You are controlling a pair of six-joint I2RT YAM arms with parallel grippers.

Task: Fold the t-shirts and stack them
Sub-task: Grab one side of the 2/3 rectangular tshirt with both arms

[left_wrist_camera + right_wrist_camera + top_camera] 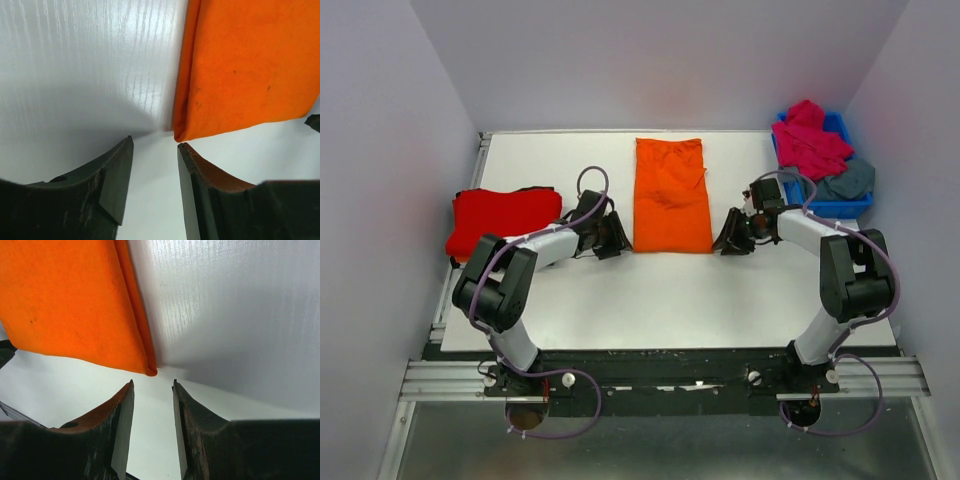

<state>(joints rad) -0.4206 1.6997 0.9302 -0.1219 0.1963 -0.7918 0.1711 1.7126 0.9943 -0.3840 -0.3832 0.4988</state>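
Fingers [115, 170] of my left gripper [155, 145] stand parted and empty over the white table [660, 300], with the near left corner of the orange t-shirt [245, 70] lying just beyond the tip of the inner finger. On the other side, my right gripper [152, 387] is likewise parted with nothing between its jaws, and the shirt's near right corner lies just past its inner fingertip. The orange shirt lies mid-table as a long, narrow strip already folded lengthwise, its doubled edges showing at both corners. A folded red t-shirt [505, 215] sits at the table's left edge, while a magenta-pink t-shirt [808, 140] and a grey-blue t-shirt [850, 180] are heaped in the blue bin [838, 208] at the far right. The step in hand looks to me like the crosswise fold: taking both near corners and carrying them to the far hem. To do it well, each gripper should shift inward so its corner sits squarely between the jaws, then pinch every layer, not only the top one. Both should lift together and level, keeping the cloth taut between them, and lay the edges flush before letting go.
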